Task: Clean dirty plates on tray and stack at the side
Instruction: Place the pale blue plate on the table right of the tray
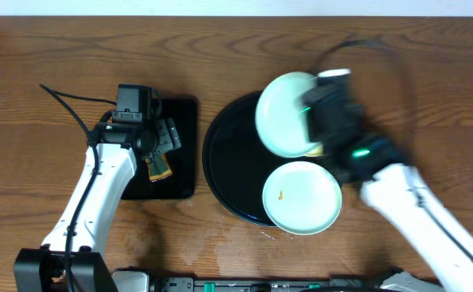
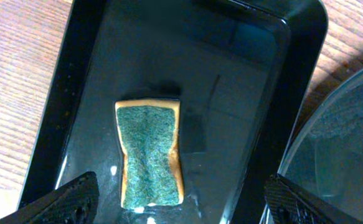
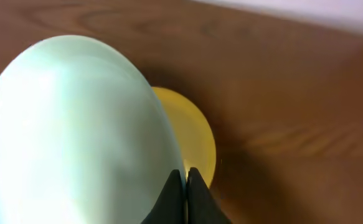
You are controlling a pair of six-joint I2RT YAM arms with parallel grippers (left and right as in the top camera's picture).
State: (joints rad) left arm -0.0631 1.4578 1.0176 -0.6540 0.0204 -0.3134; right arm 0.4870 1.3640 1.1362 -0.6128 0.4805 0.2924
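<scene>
Gripping a mint plate (image 3: pixel 75 124) by its rim, right claw (image 3: pixel 185 180) holds it tilted over the tray (image 1: pixel 220 154), far right; yellow plate (image 3: pixel 197 137) beneath; smeared mint plate (image 1: pixel 301 197) at near-right rim; left claw (image 2: pixel 181 199), apart, hovers over sponge (image 2: pixel 149 155).

A robotics test bench is indicated rather than a lived-in kitchen. A white left arm (image 1: pixel 98 191) and a white right arm (image 1: pixel 419 207) are mounted at the near edge of a wood-grain surface (image 1: pixel 58 49), and a black cable (image 1: pixel 67 107) is looped from the left gripper back along its arm. Dishwashing props are laid out: a sponge (image 2: pixel 150 155) in a small rectangular tray (image 2: pixel 63 93), a round black tray (image 1: pixel 224 162), and a mint plate (image 1: pixel 283 113) pinched by the right gripper (image 3: pixel 185 177). Only a pale strip is seen beyond the surface's far edge.
</scene>
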